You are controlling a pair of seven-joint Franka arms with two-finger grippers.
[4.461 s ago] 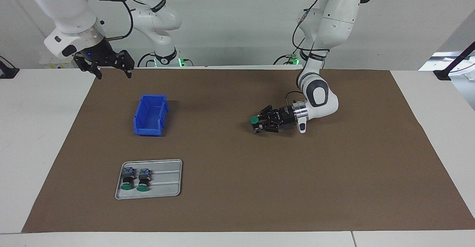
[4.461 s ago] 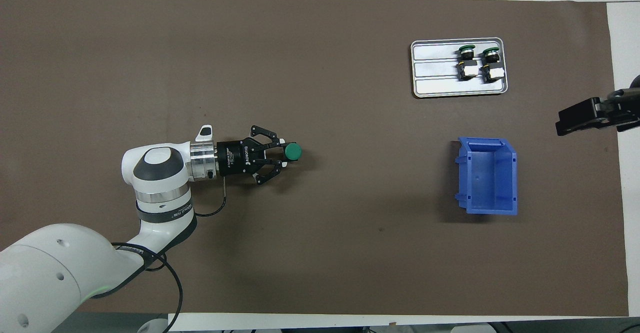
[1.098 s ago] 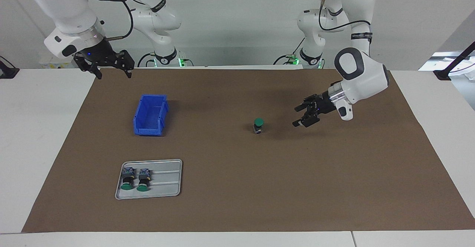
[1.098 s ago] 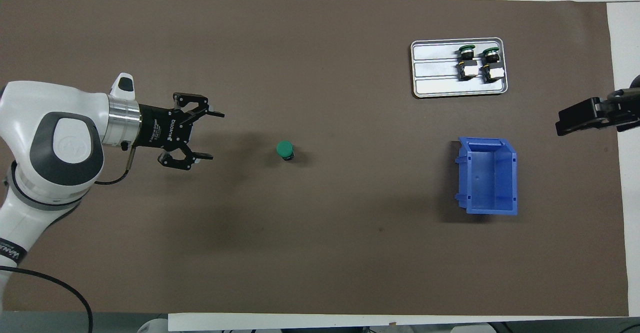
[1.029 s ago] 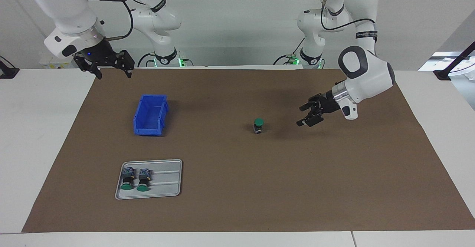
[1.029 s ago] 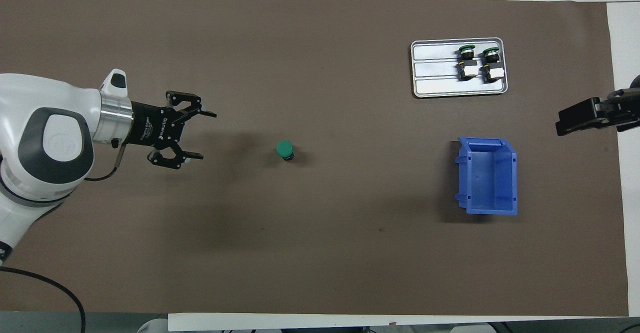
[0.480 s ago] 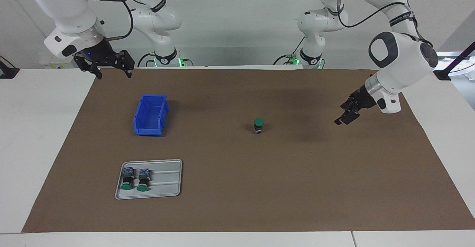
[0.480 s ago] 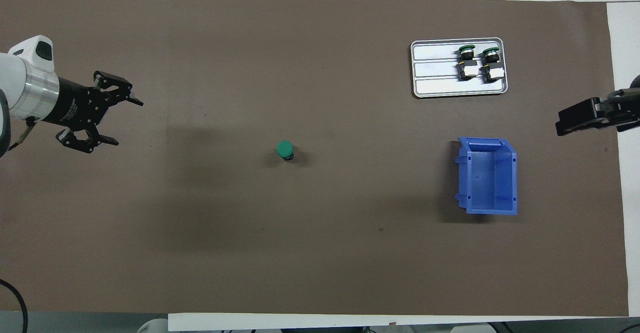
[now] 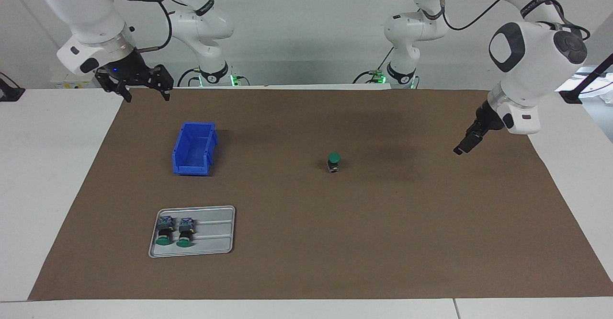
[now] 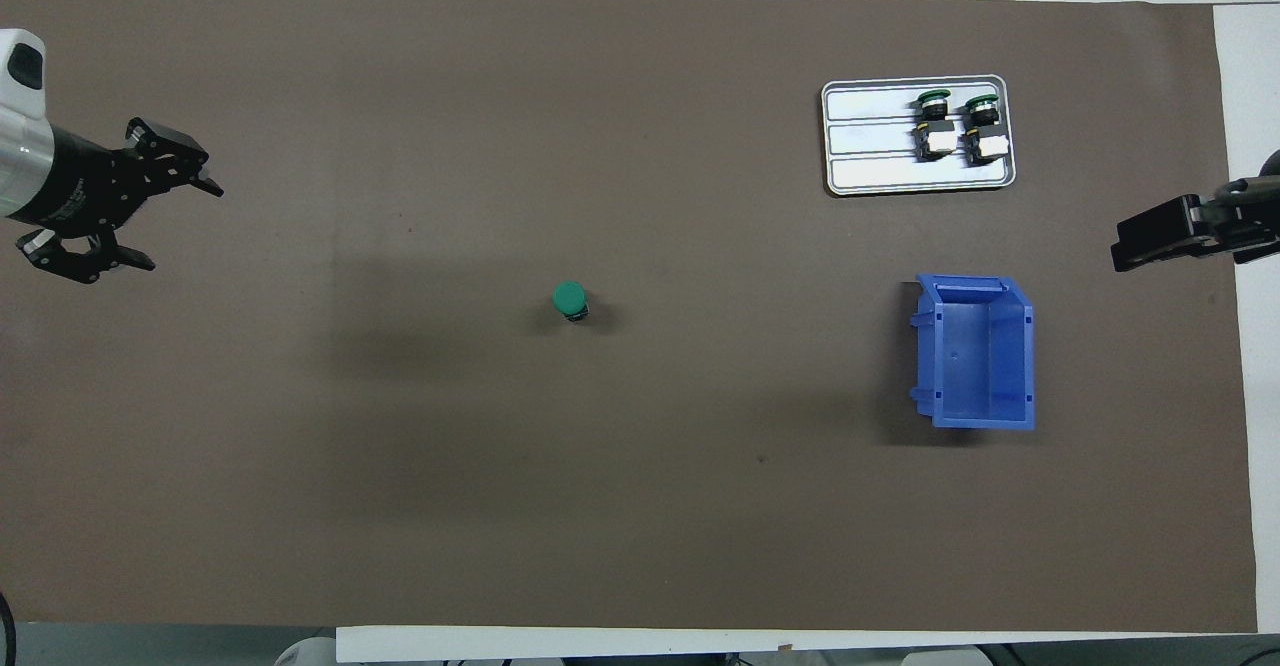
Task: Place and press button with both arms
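Left hand (image 10: 160, 221) hung over the brown mat (image 9: 306, 261) out at the left arm's end of the worktop, well apart from the button (image 9: 334, 162), its fingers spread and holding nothing. Right hand (image 9: 146, 91) waited over the mat's edge on the right arm's side of the blue bin (image 9: 194, 148), fingers likewise apart and empty. The button stood upright on its terminal end, green cap up, alone on the mat between the bin and the left hand. Standing that way, I judged, it offered its cap for a press from above. Two more buttons (image 9: 175, 230) lay on their sides in a grey tray (image 9: 215, 242), farther from the robots than the bin. The overhead view showed the left hand's spread fingers plainly, where the facing view showed them edge-on; only the facing view showed both hands raised off the mat.
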